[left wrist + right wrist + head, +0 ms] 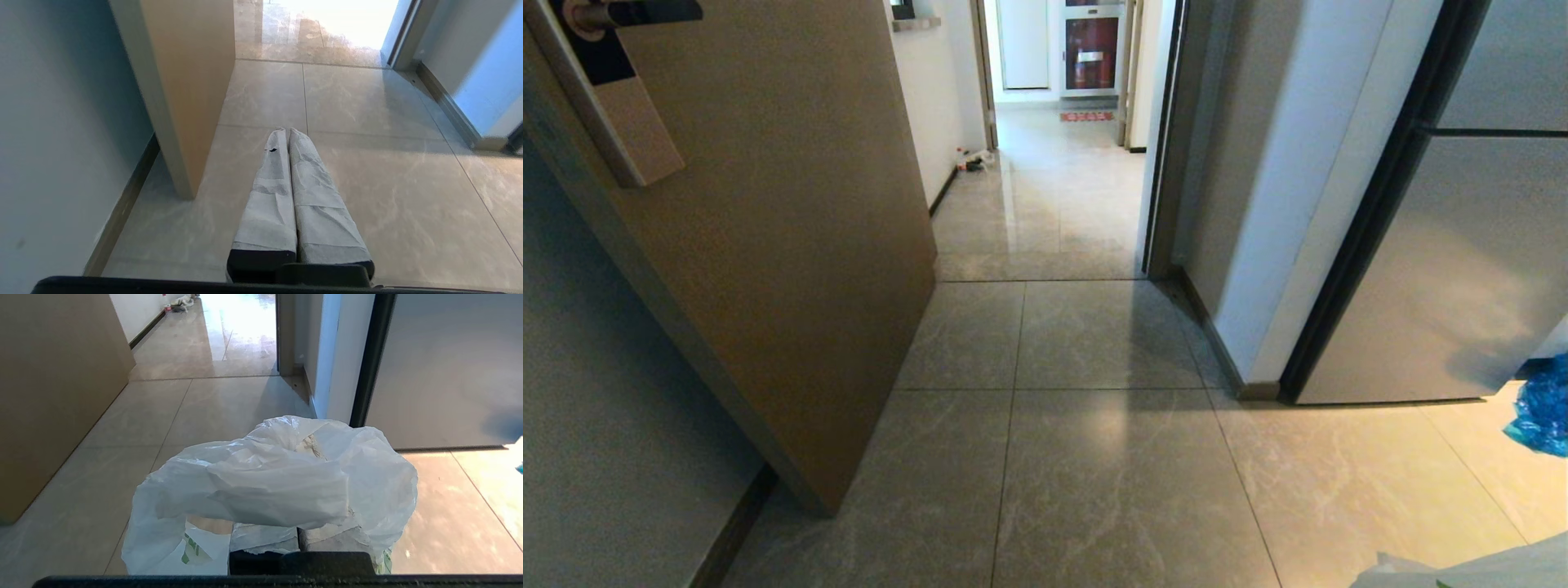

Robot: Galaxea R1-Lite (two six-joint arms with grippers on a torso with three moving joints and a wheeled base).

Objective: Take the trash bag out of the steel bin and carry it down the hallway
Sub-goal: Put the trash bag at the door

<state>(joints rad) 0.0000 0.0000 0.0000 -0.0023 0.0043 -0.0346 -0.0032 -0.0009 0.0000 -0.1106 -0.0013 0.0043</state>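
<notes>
White plastic of the trash bag (282, 490) is draped over the right gripper (300, 522), clamped tight on it, bag already out of the bin. Left gripper (289, 134) is pressed together, empty. Steel bin is not seen. Hallway (1054, 204) is reached through the doorway ahead; carrying remains.

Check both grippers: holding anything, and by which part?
Right gripper is shut on the trash bag, gripping bunched plastic near its top. Left gripper is shut and empty.
</notes>
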